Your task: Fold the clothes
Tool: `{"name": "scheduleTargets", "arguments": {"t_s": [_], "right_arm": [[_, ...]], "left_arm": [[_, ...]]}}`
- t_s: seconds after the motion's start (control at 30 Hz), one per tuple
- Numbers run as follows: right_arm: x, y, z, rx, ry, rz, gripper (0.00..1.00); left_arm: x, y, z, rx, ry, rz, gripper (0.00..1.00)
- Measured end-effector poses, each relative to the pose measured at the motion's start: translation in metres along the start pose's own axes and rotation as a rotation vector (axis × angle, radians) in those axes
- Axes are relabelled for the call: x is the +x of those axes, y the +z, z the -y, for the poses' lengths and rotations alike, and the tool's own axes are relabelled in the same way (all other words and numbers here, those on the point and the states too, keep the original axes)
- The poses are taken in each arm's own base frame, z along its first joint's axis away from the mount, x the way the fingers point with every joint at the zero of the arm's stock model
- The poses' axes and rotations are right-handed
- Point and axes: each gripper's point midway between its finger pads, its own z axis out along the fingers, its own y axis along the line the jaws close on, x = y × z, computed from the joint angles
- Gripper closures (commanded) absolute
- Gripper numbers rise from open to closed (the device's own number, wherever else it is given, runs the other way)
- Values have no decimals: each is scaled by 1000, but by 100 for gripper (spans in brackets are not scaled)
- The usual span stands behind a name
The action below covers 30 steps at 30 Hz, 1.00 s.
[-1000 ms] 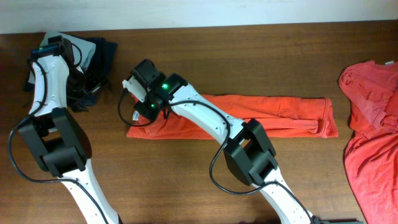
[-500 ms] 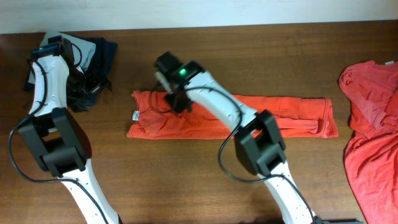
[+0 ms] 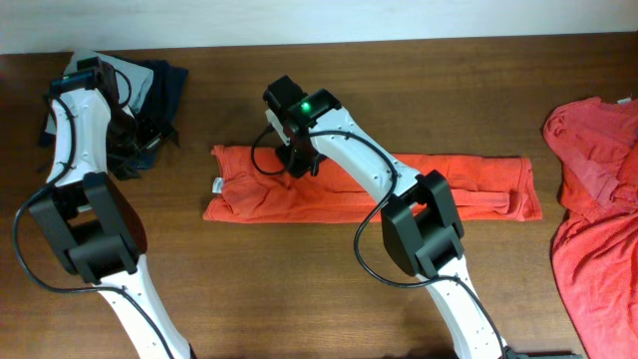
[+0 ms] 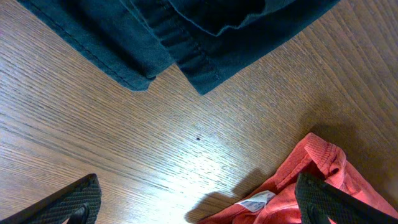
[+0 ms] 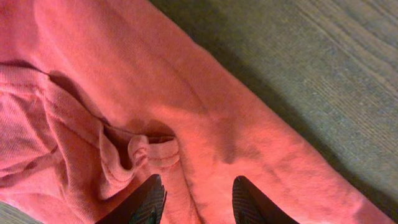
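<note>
Nearest our side of the table [image 3: 299, 289], at the right edge, the second orange-red shirt [image 3: 598, 219] lies crumpled and unfolded, running from near to far. We judge that no fold has been made on it.

At mid-table, the first orange-red shirt [image 3: 459, 184] lies flat as a long narrow band running left to right. Its sides are turned in, and its white neck label [image 3: 216, 184] shows at the left end. We judge the lengthwise folds done and the crosswise folds not yet made.

On the far edge of this band, towards its left end, the right claw [image 5: 198, 204] hovers close over the fabric. Its jaws stand partly apart. The cloth beneath them lies flat, and we see nothing pinched.

At the far left, the left claw [image 4: 199, 208] hangs over bare wood with its jaws fully spread and empty. It sits between the collar corner of the band and the dark navy garment [image 3: 164, 85].

Overall, we put the task at under half complete: one shirt part-folded and one untouched.
</note>
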Motion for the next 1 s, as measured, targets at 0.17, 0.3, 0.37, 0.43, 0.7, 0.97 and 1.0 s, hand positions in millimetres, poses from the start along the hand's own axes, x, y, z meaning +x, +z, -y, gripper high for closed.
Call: {"name": "scheduleTargets", "arguments": {"t_s": [0.17,0.3,0.37,0.43,0.7,0.97,1.0], "right_arm": [[1,1,-2,-10,0,-5,59],[10,10,-3,-10,1,-31,59],[15,16,-4,-11,-1,-45,59],[17,20,-7,-12,-6,-50,59],[16,24,-15,-18,-23,-42,59],[18,24,-20,-43,-17,-48,87],[18,24,-20,-44,-19,-48,96]], "left_arm": [[0,0,0,0,0,0,1],[0,0,0,0,0,0,1],[0,0,0,0,0,0,1],[0,0,0,0,0,0,1],[0,0,0,0,0,0,1],[0,0,0,0,0,0,1],[0,0,0,0,0,0,1]]}}
